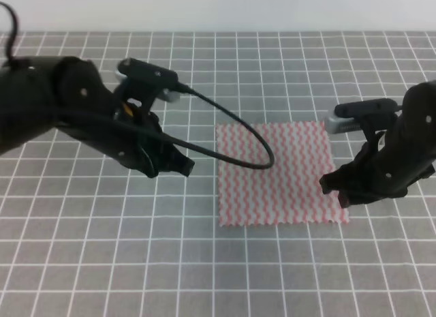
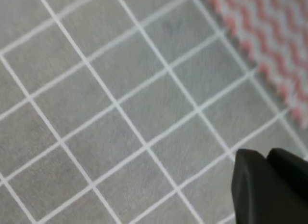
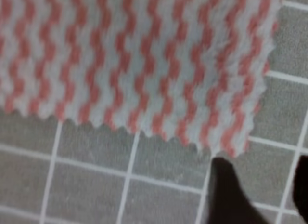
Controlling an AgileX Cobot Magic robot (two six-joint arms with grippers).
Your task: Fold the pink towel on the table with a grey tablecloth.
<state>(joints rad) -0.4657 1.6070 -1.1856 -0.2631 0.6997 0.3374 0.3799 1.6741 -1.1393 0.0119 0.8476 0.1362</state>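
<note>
Grey gridded cloth of the table with a grey tablecloth (image 1: 136, 262) fills our foreground, and the pink towel (image 1: 279, 174) lies flat and unfolded right of centre. We see the right gripper (image 1: 335, 189) spread apart at the towel's near right corner, holding nothing. Our left gripper (image 1: 178, 165) hovers left of the towel over bare grid, and we cannot tell how its jaws stand.

The left arm reaches in from the left edge, elbow raised, forearm sloping down toward the middle, and its left gripper (image 1: 178, 167) hangs low with the tips close together. The right arm bends in from the right edge, wrist angled downward; the right gripper (image 1: 334, 189) has its jaws parted, two dark fingertips (image 3: 228, 195) showing a gap.
</note>
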